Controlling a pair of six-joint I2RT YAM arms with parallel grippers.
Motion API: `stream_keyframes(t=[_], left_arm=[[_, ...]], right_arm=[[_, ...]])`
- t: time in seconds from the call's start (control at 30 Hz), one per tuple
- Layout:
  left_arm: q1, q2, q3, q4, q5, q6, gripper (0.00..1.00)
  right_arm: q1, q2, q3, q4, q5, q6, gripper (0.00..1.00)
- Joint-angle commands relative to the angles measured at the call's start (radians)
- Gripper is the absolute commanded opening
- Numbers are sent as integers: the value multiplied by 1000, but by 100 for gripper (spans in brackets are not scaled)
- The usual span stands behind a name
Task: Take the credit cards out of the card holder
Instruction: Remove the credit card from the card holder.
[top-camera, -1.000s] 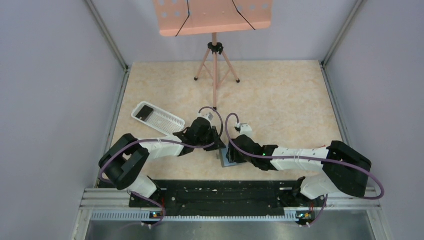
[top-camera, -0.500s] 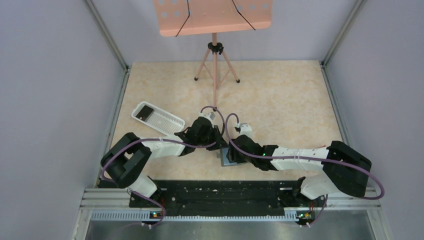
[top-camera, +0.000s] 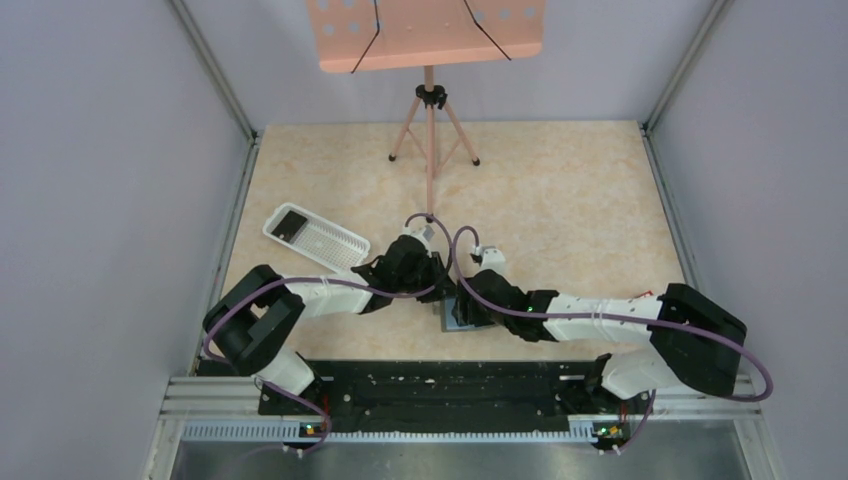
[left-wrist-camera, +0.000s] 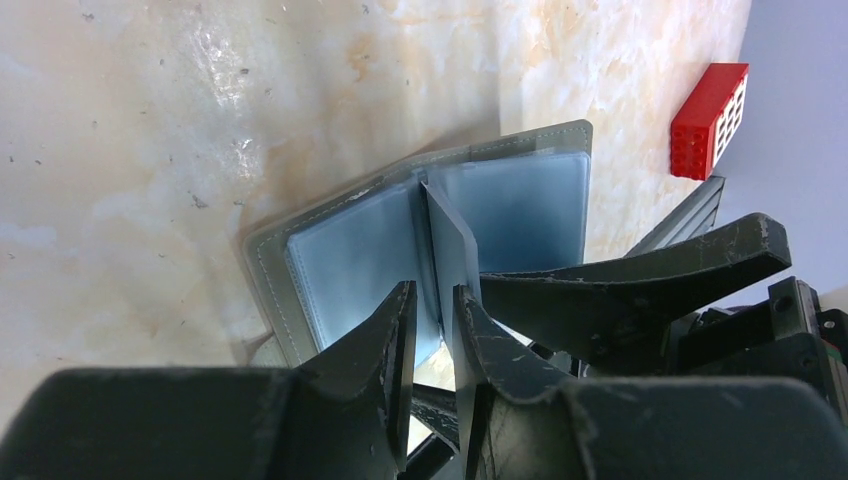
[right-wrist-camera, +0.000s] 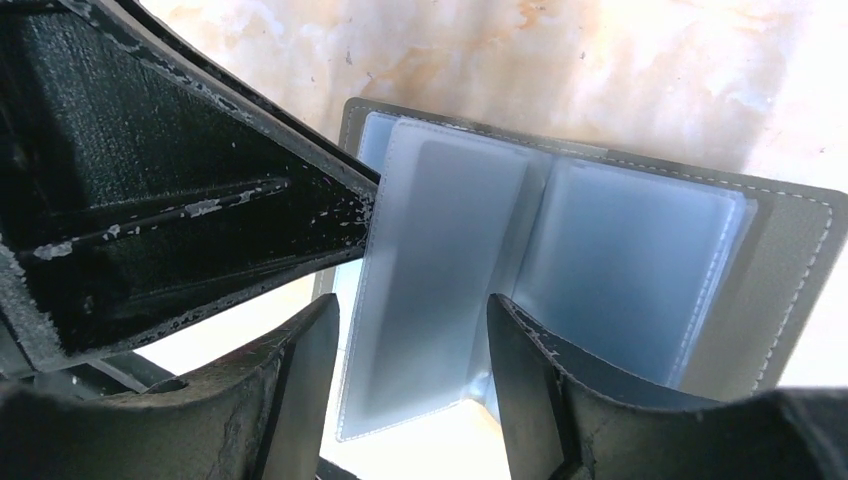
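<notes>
Slate-grey outside and bluish-grey inside, the card holder lies open on the bench, close to the near edge and about midway between the two arm bases. The left end effector is set narrow, its two fingers closed on either side of an inner leaf of the holder, which stands upright from the fold between the two halves. The right end effector is about half open just above the holder. In the left wrist view one of its fingers reaches across the near edge of the right half; I cannot tell whether it touches. Through the gap between its fingers the right wrist view shows clear pockets with stitched grey borders. A red box with a grid of pale squares shows far to the right, well apart from the holder; how it lies I cannot tell. Farther left on the bench sits a white ribbed tray with a small dark item in its far end.
</notes>
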Motion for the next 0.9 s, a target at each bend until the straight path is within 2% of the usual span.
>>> stream_keyframes(t=[0.0, 0.13, 0.33, 0.53, 0.87], left_arm=[[-7, 16, 11, 43, -5, 2, 25], [-7, 27, 15, 40, -6, 4, 25], [-9, 42, 20, 38, -9, 7, 25], [-13, 39, 25, 37, -7, 7, 24], [-16, 41, 31, 33, -7, 6, 24]], right_arm=[[12, -68, 12, -35, 21, 2, 57], [13, -133, 10, -62, 37, -5, 56], [13, -188, -1, -76, 57, -13, 47], [13, -156, 8, -68, 51, -8, 55], [12, -102, 12, -36, 37, -8, 53]])
